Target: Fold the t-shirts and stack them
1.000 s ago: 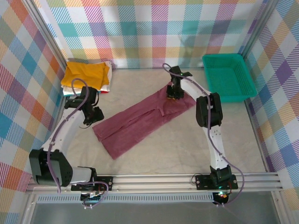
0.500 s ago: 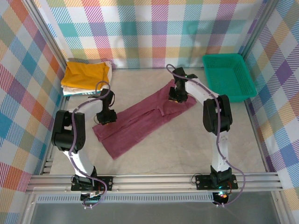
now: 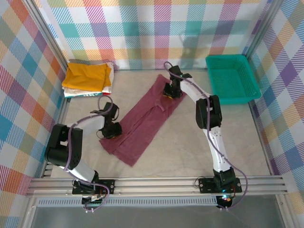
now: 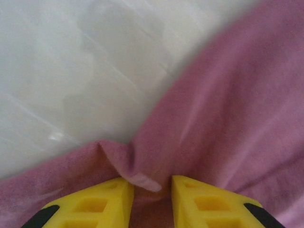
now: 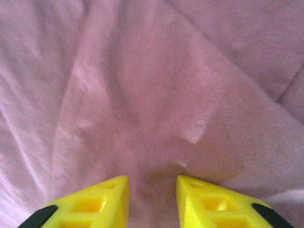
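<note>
Pinching a raised ridge at the near edge of the maroon shirt, the left gripper had its jaws clamped narrowly on cloth, probably to steer that end. The shirt lay as a long folded strip slanting across the table. At its far end the right gripper rested on the fabric with its jaws part open, likely to hold the strip taut. Far left, the yellow shirt topped the stack awaiting it.
</note>
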